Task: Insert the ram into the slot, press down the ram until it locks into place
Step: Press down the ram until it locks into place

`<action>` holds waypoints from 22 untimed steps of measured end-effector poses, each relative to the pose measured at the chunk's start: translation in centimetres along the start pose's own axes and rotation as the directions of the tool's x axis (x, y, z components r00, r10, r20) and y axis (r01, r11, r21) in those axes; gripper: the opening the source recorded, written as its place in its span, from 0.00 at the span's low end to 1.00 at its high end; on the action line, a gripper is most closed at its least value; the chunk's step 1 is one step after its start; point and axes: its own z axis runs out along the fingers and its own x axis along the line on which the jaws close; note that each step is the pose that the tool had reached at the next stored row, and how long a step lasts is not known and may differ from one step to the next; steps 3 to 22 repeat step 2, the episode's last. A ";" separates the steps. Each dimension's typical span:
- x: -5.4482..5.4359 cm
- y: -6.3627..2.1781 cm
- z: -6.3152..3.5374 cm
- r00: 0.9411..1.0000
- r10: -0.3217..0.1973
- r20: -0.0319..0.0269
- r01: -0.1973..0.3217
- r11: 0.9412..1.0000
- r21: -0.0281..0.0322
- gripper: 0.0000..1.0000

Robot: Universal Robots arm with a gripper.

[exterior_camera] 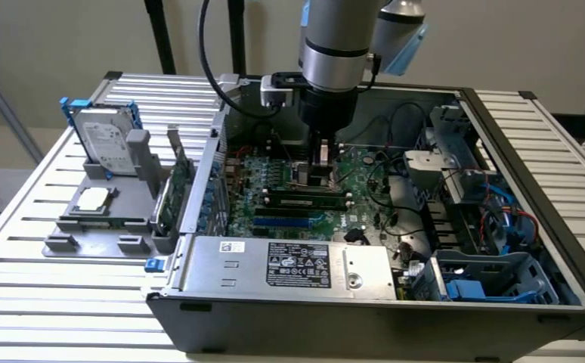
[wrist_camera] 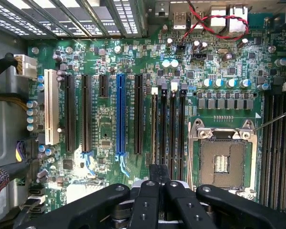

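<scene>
The ram (exterior_camera: 303,198) is sitting on edge along one of the parallel black sockets in the middle of the motherboard. Its green strip and dark chips are running across the exterior view, just at 12 o'clock of the shorter blue slot (exterior_camera: 280,221). It appears to be standing in the slot (exterior_camera: 268,202) rather than lying loose. Whether the end clips are gripping it I cannot tell.

The hand (exterior_camera: 325,160) is hanging inside the open computer case (exterior_camera: 534,151), at about 1 o'clock from the ram and close above the board. In the wrist view the hand (wrist_camera: 159,172) is showing its fingers drawn together into one black block with nothing visible between them. That block is pointing along the bank of black slots (wrist_camera: 163,124), which I judge suits pushing down on an edge rather than carrying a part. The bare processor socket (wrist_camera: 224,162) is lying just beside that bank.

Further out, the grey power supply (exterior_camera: 283,266) is filling the case at 6 o'clock of the ram. It is carrying a black label and a small white sticker, and their print is too fine to read. On the slatted worktop (exterior_camera: 30,302), at 9 o'clock of the case, a grey fixture is holding spare parts. A hard drive (exterior_camera: 106,140) is standing there in a blue-trimmed carrier, its label unreadable, and a green expansion card (exterior_camera: 180,189) is standing on edge, presumably parked within the arm's reach.
</scene>
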 end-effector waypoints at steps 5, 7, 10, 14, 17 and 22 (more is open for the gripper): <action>0.0 0.00 0.00 1.000 0.000 0.000 0.000 1.000 0.000 0.11; 0.0 0.00 0.00 1.000 0.000 0.000 0.000 1.000 0.000 0.11; 0.0 0.00 0.00 1.000 0.000 0.000 0.000 1.000 0.000 0.11; 0.0 0.00 0.00 1.000 0.000 0.000 0.000 1.000 0.000 0.11; 0.0 0.00 0.00 1.000 0.000 0.000 0.000 1.000 0.000 0.11; 0.0 0.00 0.00 1.000 0.000 0.000 0.000 1.000 0.000 0.11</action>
